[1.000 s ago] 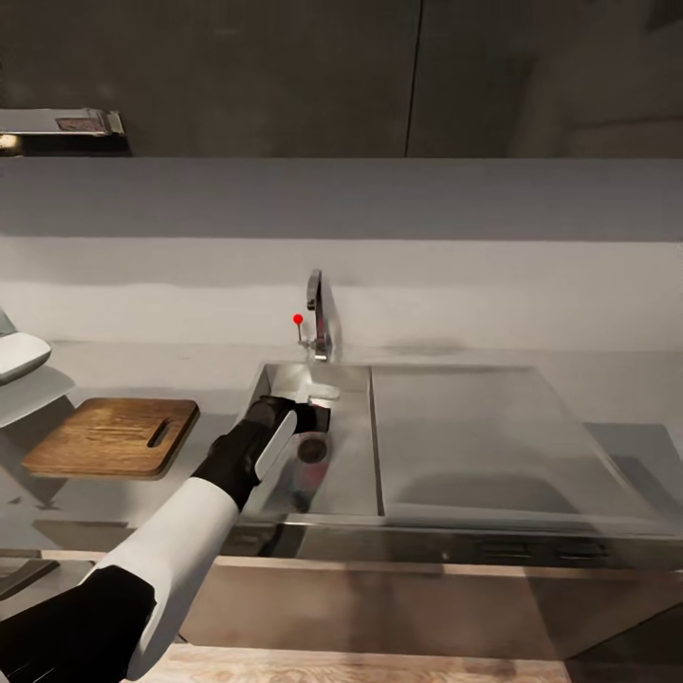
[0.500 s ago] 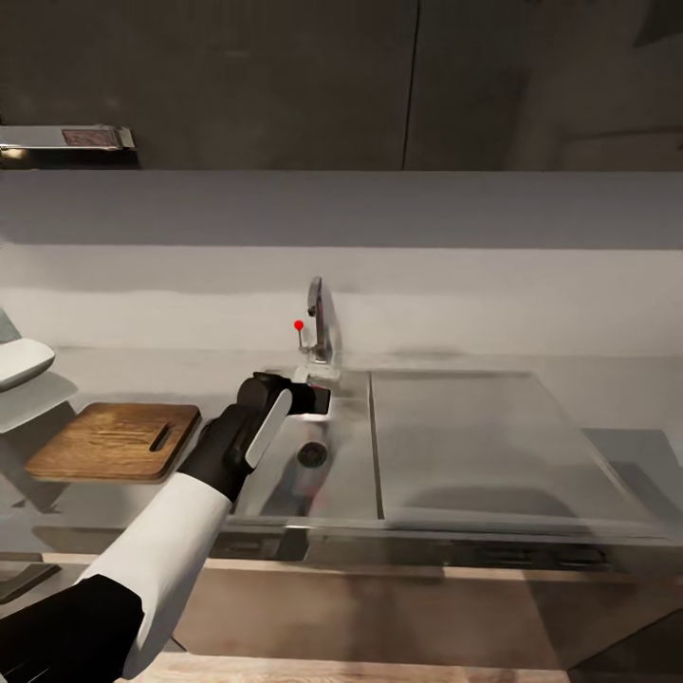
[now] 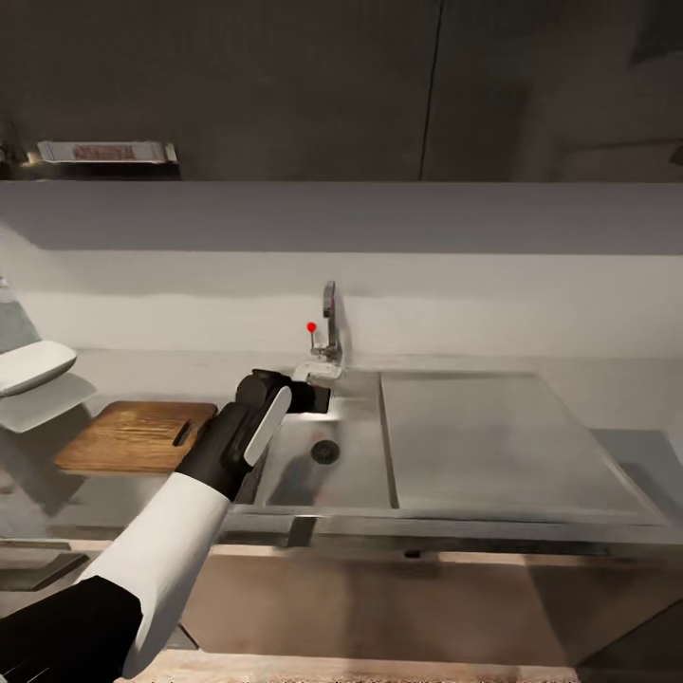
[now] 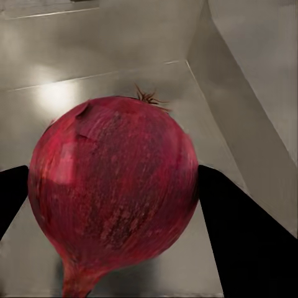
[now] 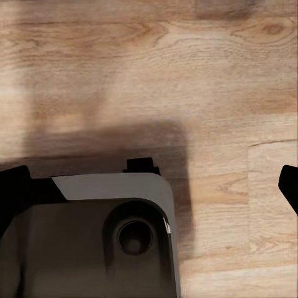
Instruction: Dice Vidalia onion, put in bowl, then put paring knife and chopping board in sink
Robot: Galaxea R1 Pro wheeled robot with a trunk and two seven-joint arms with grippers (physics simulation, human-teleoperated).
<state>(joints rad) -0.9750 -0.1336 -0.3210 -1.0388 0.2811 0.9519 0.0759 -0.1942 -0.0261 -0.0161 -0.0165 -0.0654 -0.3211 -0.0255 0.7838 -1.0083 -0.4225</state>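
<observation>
The dark red Vidalia onion (image 4: 115, 192) sits between the two black fingers (image 4: 245, 242) of my left gripper (image 3: 313, 396), which is shut on it. The gripper hangs over the back left part of the steel sink (image 3: 351, 465), just below the chrome tap (image 3: 329, 323) with its red knob (image 3: 311, 327). The brown chopping board (image 3: 133, 436) lies on the grey countertop (image 3: 190, 365) left of the sink. The white bowl (image 3: 33, 365) is at the left edge. My right gripper (image 5: 149, 186) is open over the wood floor. The paring knife is out of view.
A flat steel drainboard (image 3: 493, 446) spans the counter right of the basin. The drain (image 3: 325, 452) lies in the basin floor. Black upper cabinets (image 3: 285, 85) hang above a grey wall. Part of my own base (image 5: 105, 236) shows beneath the right gripper.
My left gripper has risen from near the drain to the level of the sink's rim with the onion in it. The head camera has shifted, sliding the scene slightly right.
</observation>
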